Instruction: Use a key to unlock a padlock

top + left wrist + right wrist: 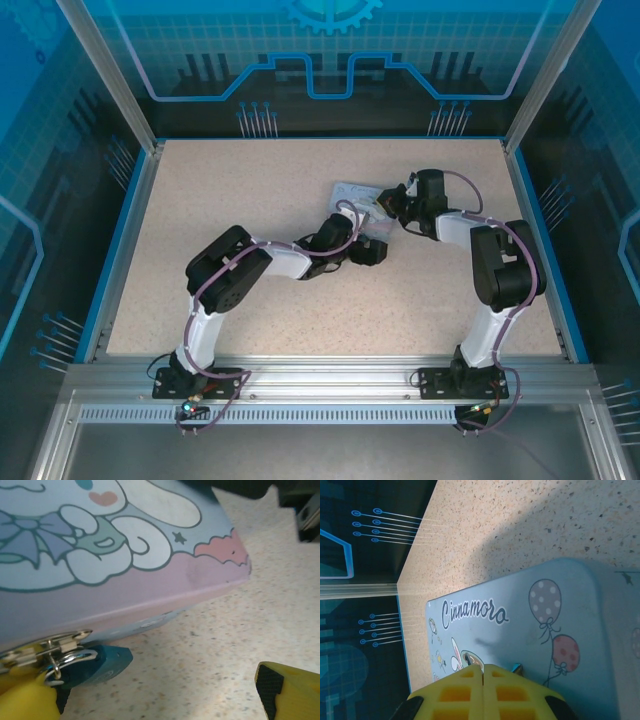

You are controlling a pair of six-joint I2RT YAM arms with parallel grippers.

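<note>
My left claw [157, 695] stands wide apart, bare speckled table [215, 645] in the gap. The padlock [97, 666] lies under the tin's [150, 580] front edge, hung on its hasp [47, 647], long axis sideways (base pointing right). My right claw [483, 672] is pressed together above the tin's lid.

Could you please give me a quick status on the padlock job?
Left gripper open wide, one finger beside the padlock. Right gripper shut, above the tin lid. The padlock hangs from the hasp, unobstructed.

A pale blue cartoon-printed tin [352, 192] lies flat on the speckled beige table [250, 190].
</note>
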